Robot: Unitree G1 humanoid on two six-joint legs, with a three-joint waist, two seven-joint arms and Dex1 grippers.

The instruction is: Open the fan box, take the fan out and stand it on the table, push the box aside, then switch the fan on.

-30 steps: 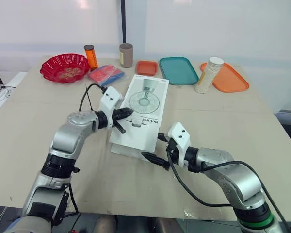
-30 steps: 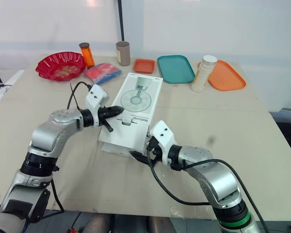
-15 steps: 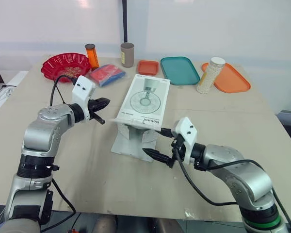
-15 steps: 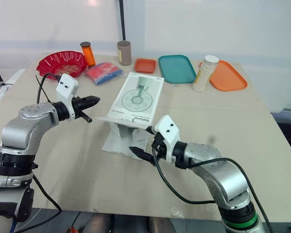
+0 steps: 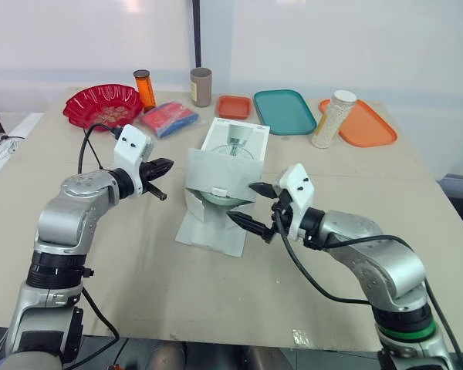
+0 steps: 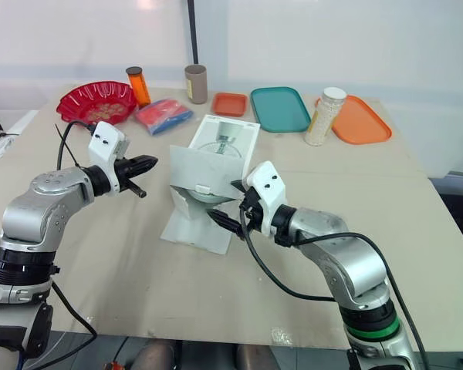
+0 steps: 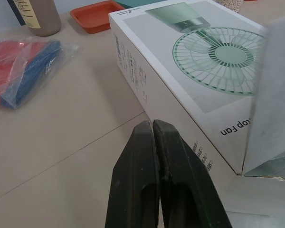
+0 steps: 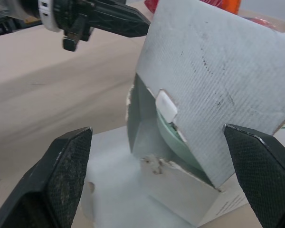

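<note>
White fan box: one, opened; left tool clenched; right tool released.

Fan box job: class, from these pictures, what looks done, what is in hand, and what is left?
Done: the fan box is open, flap raised, green fan showing inside. In hand: right gripper open at the opening; left gripper shut beside the box, apart. Left: lift fan out, stand it on the table, push box aside, switch on.

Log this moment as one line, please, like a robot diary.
step: opening box | fan box: flap raised | fan: inside box | left gripper: shut, clear of box | right gripper: open, at open end
</note>
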